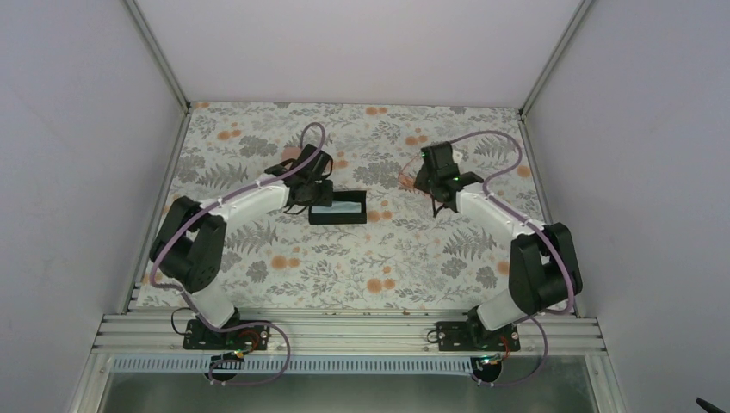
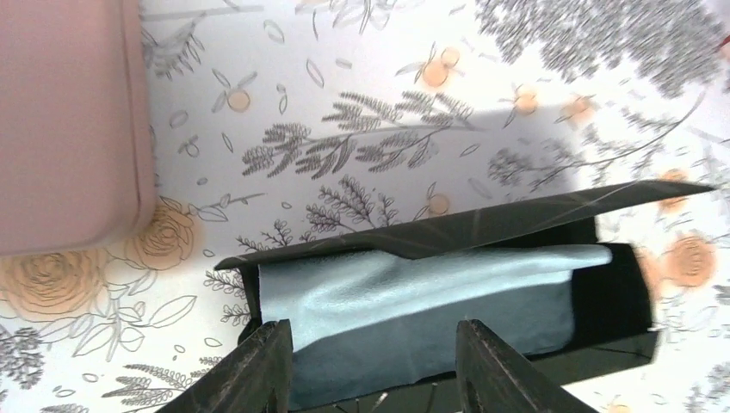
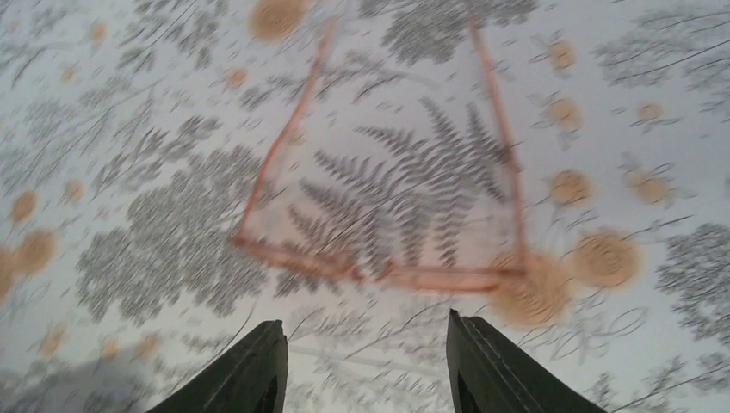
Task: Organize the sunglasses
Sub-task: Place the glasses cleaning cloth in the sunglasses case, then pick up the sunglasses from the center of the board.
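Now, sunglasses: one pair in view, a thin pale orange-pink frame (image 3: 430,277); the lenses are too blurred to judge.
Pose: unfolded, with both temples running away from the right wrist camera and the front bar nearest the fingers.
Location: on the floral-printed table cover (image 1: 344,258), far right part, just ahead of the right gripper (image 3: 366,374).
Right gripper: jaws spread, nothing between them, clear of the frame.
Left gripper (image 2: 374,379): jaws spread over an open black oblong case (image 2: 465,225), nothing pinched.
Case contents: a rumpled light-blue cloth (image 2: 413,301) covers the inside.
Pink oblong case (image 2: 69,120): lies near the black one, not touching it.
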You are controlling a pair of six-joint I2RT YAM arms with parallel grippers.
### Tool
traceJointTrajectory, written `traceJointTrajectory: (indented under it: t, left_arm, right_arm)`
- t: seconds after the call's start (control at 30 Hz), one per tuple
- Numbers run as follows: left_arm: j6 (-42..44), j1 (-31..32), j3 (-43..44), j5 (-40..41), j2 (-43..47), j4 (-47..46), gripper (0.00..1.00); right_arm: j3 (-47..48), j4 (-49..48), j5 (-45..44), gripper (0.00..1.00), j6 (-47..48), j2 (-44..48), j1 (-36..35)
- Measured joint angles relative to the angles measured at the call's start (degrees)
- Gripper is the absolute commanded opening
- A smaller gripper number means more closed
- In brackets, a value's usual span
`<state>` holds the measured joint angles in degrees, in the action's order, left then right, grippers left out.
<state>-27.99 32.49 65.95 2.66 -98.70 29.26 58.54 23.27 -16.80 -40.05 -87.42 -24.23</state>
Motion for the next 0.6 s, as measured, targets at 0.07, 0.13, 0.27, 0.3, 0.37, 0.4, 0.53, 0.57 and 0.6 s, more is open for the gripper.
traceJointTrajectory:
  t: [0.07, 0.13, 0.27, 0.3, 0.37, 0.4, 0.53, 0.57, 0.6]
  left_arm:
    - [-0.3, 0.0, 0.0, 0.4, 2.0, -0.1, 0.48]
    - [-1.2, 0.0, -0.4, 1.0, 4.0, -0.5, 0.48]
    - [-3.0, 0.0, -4.4, 1.9, 9.4, -2.3, 0.51]
    - [-3.5, 0.0, -5.8, 1.8, 11.1, -2.6, 0.51]
    - [-4.5, 0.0, -8.7, 1.6, 14.5, -3.5, 0.52]
    - [-4.9, -0.1, -10.0, 1.3, 16.2, -3.9, 0.52]
    - [-6.5, -0.1, -13.6, -1.2, 21.1, -5.6, 0.52]
    - [-7.0, -0.1, -14.4, -2.0, 22.0, -6.3, 0.53]
    - [-7.3, -0.1, -14.9, -2.6, 22.5, -6.7, 0.53]
  right_arm:
    - [-0.3, -0.7, 0.6, 0.51, 0.5, 0.0, 3.0]
    - [-0.7, -1.3, 1.5, 0.51, 1.1, -0.1, 6.2]
    - [-0.9, -2.6, 3.7, 0.49, 2.8, -2.8, 12.0]
    - [-0.9, -2.8, 4.5, 0.49, 3.3, -4.0, 13.0]
    - [-0.9, -2.9, 5.8, 0.49, 4.2, -6.6, 14.7]
    - [-0.9, -3.0, 6.3, 0.48, 4.6, -7.9, 15.3]
    - [-0.7, -3.1, 8.8, 0.45, 6.2, -12.5, 17.1]
    - [-0.4, -3.2, 9.6, 0.44, 6.7, -13.8, 17.6]
    - [0.0, -3.1, 10.3, 0.44, 7.2, -14.8, 17.9]
